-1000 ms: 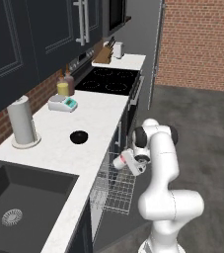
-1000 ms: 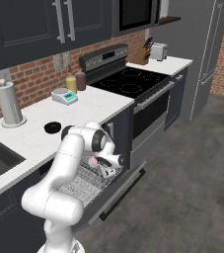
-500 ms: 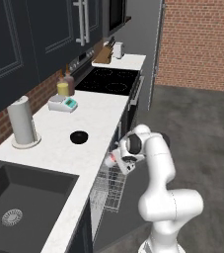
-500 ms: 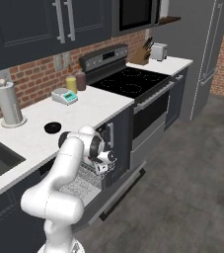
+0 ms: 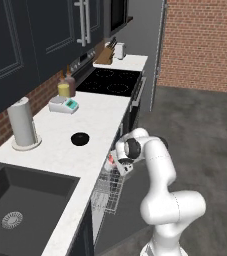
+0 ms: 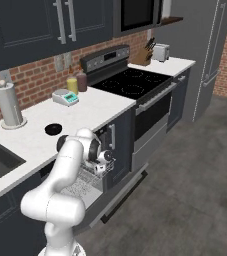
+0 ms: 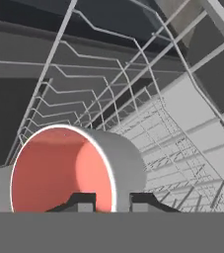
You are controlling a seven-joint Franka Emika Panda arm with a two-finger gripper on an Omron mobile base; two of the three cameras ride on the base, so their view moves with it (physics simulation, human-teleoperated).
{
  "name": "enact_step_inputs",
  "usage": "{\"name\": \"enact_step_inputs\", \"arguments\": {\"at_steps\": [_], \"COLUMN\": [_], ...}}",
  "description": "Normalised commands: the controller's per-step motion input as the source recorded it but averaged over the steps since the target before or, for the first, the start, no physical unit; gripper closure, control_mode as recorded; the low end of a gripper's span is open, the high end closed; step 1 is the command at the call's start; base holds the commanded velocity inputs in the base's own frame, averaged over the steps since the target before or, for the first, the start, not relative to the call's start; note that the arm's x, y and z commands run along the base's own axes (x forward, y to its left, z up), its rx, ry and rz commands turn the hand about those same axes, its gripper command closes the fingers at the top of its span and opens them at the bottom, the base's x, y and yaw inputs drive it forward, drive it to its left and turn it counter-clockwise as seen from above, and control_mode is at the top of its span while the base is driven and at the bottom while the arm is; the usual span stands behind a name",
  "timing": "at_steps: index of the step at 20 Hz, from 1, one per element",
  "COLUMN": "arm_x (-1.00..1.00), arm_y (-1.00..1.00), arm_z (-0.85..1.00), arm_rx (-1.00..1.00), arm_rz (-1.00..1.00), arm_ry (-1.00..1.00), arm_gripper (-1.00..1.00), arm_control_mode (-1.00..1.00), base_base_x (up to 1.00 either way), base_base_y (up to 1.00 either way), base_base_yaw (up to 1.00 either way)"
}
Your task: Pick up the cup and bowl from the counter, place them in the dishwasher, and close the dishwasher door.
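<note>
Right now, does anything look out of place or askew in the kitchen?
The cup lies on its side between the gripper fingertips, over the dishwasher's wire rack, red inside facing the hand camera. The bowl sits upright on the counter. Nothing looks spilled or damaged.

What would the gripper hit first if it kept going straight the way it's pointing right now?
The cup already sits at the gripper tips. Beyond it, the line probably runs into the wire rack of the dishwasher, though depth is hard to judge.
</note>
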Motion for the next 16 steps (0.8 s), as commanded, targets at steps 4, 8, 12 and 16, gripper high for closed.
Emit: {"name": "enact_step_inputs", "arguments": {"at_steps": [4,8,12,16], "arm_x": [-0.17,-0.21,-0.3,-0.31], "arm_y": [-0.23,-0.54,-0.82,-0.95], "arm_z": [-0.08,0.0,0.0,0.0], "arm_rx": [0.0,0.0,0.0,0.0], "arm_rz": [-0.1,-0.1,-0.08,-0.07], "arm_ry": [0.0,0.0,0.0,0.0], "arm_gripper": [-1.0,-1.0,-1.0,-1.0], "arm_control_mode": [-1.0,-1.0,-1.0,-1.0], "base_base_x": [0.0,0.0,0.0,0.0], "base_base_y": [0.0,0.0,0.0,0.0], "base_base_yaw": [0.0,0.0,0.0,0.0]}}
